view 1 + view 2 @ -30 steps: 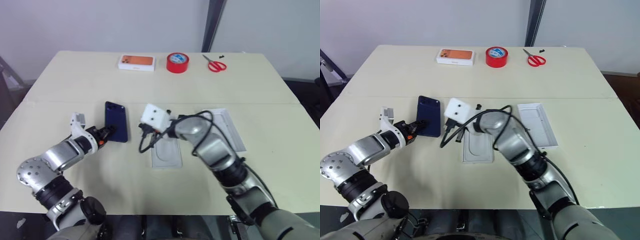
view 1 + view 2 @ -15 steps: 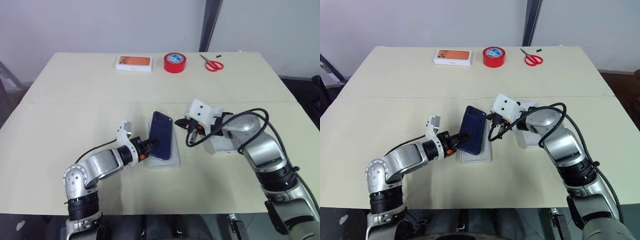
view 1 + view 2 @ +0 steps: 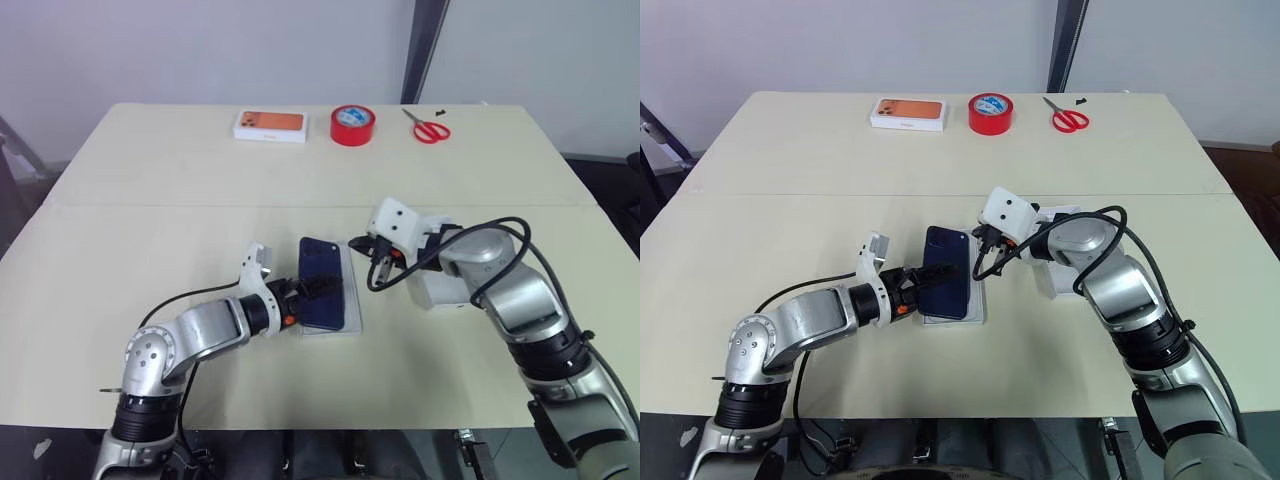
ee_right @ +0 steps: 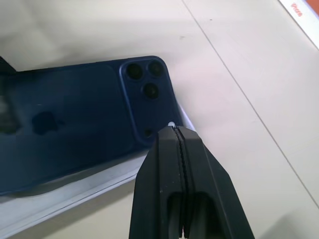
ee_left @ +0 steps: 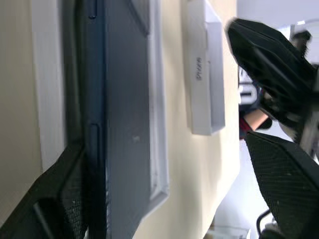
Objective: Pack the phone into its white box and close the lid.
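My left end effector (image 3: 912, 288) has its fingers apart, straddling the near end of the phone (image 3: 946, 285), which lies on the white box (image 3: 352, 322) just ahead of it, apparently not fully seated. My right end effector (image 4: 178, 149) is pressed together, empty, its tip poised just over the phone's camera corner. The lid (image 5: 205, 69) sits beyond that end effector, off to its side on the desk (image 3: 150, 170). My worry: if the phone rests on the rim, a nudge could slide it off or shift the tray, and the lid would jam
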